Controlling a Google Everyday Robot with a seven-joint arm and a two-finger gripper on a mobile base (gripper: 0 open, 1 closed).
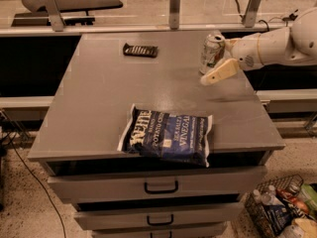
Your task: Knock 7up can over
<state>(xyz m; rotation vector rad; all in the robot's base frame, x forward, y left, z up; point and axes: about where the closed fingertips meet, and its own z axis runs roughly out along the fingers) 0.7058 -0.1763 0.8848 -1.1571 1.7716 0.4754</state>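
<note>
The 7up can (pixel 211 53), small and silvery with green markings, stands near the table's far right edge. My gripper (pixel 215 61) reaches in from the right on a white arm (pixel 277 43) and is open. One cream finger (pixel 220 72) lies low in front of the can's right side, touching or almost touching it. The other finger (pixel 229 42) shows just behind the can's top.
A dark blue chip bag (pixel 168 137) lies flat near the front edge of the grey table (pixel 99 108). A small flat black ridged object (pixel 140 49) lies at the back middle. Drawers sit under the tabletop. A basket of items (pixel 280 209) stands on the floor at the lower right.
</note>
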